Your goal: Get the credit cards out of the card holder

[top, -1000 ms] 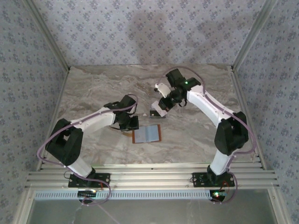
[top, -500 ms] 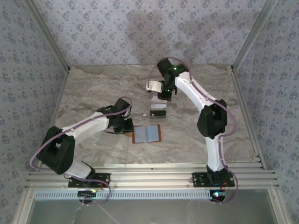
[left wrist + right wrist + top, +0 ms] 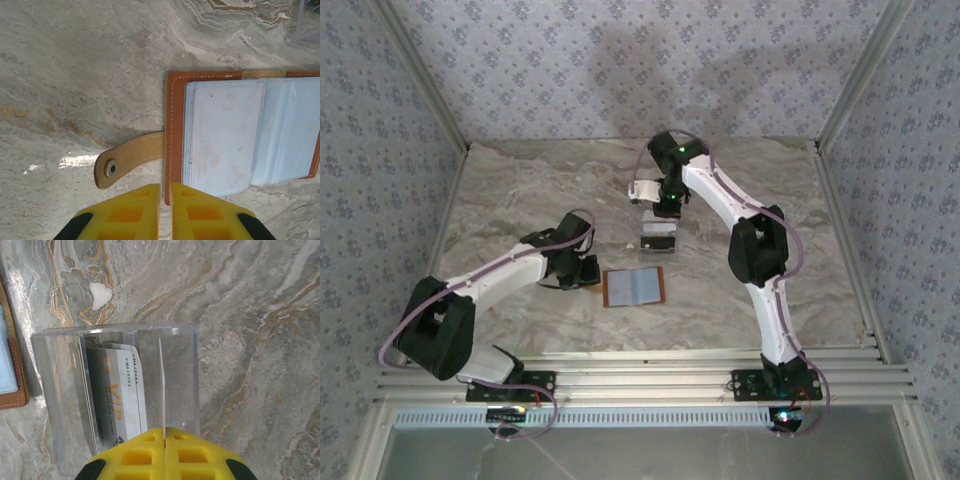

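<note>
You're looking into a staged robot test booth: a marble-patterned counter [image 3: 520, 190] boxed in by wallpapered panels [image 3: 570, 70] between bare metal posts [image 3: 850, 75], with aluminium rails [image 3: 640, 378] along the counter's near edge where the left arm [image 3: 500, 270] and the right arm [image 3: 720, 200] are bolted side by side.

Open table [image 3: 708, 300] lies right of the card holder [image 3: 634, 287]; a clear box [image 3: 658, 237] stands beyond it.
</note>
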Motion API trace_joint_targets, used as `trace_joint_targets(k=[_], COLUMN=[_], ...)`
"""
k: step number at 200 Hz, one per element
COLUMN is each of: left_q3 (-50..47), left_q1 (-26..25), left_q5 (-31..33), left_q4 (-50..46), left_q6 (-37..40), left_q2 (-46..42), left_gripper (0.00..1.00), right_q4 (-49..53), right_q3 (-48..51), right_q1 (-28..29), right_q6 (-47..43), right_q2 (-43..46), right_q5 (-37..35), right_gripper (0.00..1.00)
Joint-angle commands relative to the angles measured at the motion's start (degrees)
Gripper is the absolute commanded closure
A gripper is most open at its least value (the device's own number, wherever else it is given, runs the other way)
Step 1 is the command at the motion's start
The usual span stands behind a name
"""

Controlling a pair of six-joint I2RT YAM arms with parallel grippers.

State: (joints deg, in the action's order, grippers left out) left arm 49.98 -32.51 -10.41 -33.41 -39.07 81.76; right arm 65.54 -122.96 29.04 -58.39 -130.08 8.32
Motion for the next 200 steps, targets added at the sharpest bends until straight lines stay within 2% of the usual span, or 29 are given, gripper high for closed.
trace_joint_targets(k=[1, 32, 53, 92, 147, 182, 200], left_q3=[-0.79, -0.93, -0.94, -1.15, -1.14, -1.14, -0.89], left_q1=[0.38, 0.59, 0.69, 0.89, 0.91, 0.88, 0.97], left_q5=[0.82, 0.83, 0.83, 0.73, 0.45, 0.39, 0.13], left_q4=[-1.4, -1.45, -1.57, -1.34, -0.98, -0.79, -0.38], left_q6=[-0.64, -0.64, -0.5, -0.51, -0.42, -0.26, -0.29], left_q2=[-1.76, -2.03, -2.25, -2.48, -2.34, -2.19, -1.78], left_gripper=[0.85, 0.85, 0.85, 0.85, 0.85, 0.85, 0.85], right_q4=[3.87, 3.62, 1.62, -3.49, -9.59, -11.36, -12.29], right_q3=[-1.56, -1.54, -1.83, -1.93, 0.14, 3.85, 5.39], right_q1=[0.54, 1.01, 1.11, 0.81, 0.76, 0.73, 0.84], right_q6=[-9.35, -9.41, -9.19, -7.93, -6.3, -4.41, -0.48], right_q2=[-2.25, -3.51, -2.75, 0.49, 3.14, 6.29, 8.76], right_q5=[-1.11, -0.82, -1.35, -3.16, -8.55, -7.98, -5.9], right_gripper=[1.0, 1.0, 0.85, 0.74, 0.68, 0.66, 0.65])
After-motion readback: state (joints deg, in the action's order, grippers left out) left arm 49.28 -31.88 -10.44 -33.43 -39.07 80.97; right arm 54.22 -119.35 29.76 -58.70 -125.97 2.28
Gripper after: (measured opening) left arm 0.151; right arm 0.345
